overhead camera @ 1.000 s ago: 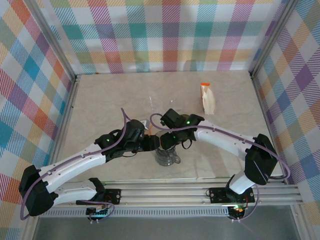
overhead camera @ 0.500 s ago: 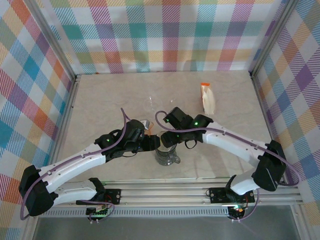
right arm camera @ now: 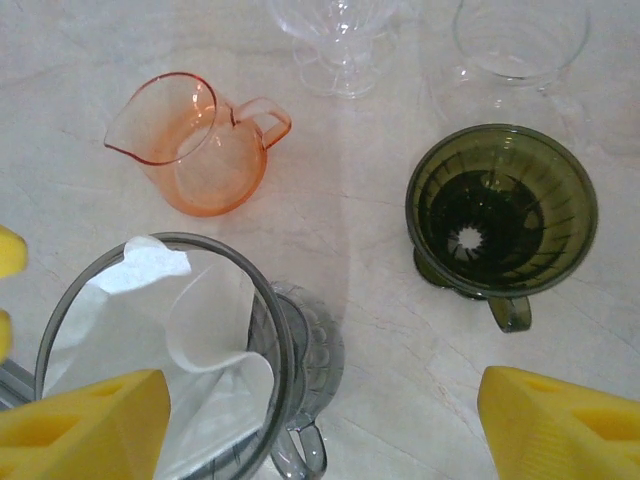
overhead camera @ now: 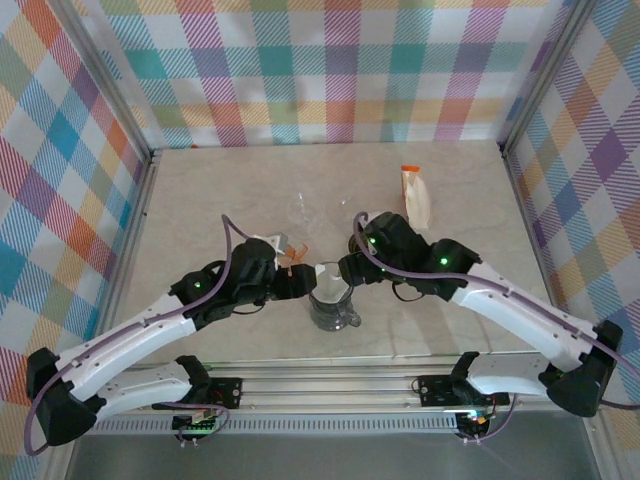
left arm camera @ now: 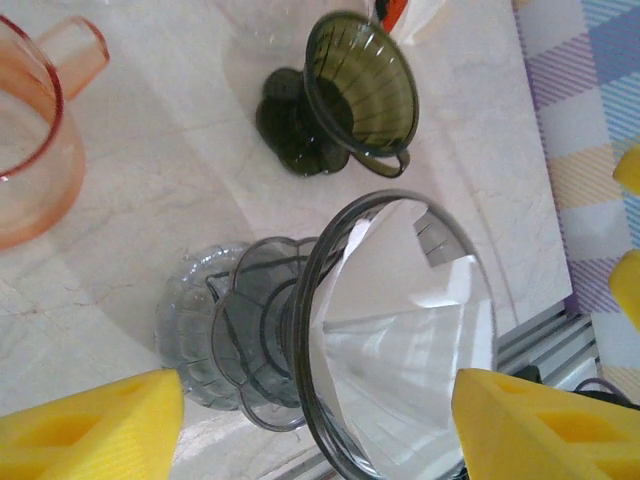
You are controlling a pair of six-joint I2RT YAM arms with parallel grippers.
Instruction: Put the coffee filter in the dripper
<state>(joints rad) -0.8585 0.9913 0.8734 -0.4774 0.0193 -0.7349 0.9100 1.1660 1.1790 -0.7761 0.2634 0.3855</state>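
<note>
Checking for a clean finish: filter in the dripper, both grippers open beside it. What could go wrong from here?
1. The filter sits lopsided in the grey dripper, with one flap curled inward, so it may slump.
2. The left gripper and right gripper flank the rim closely. Pulling away carelessly could tip the dripper.

Bright, even light, soft shadows on the table [overhead camera: 200, 200], mild glare on the dripper [left arm camera: 260, 330]
</note>
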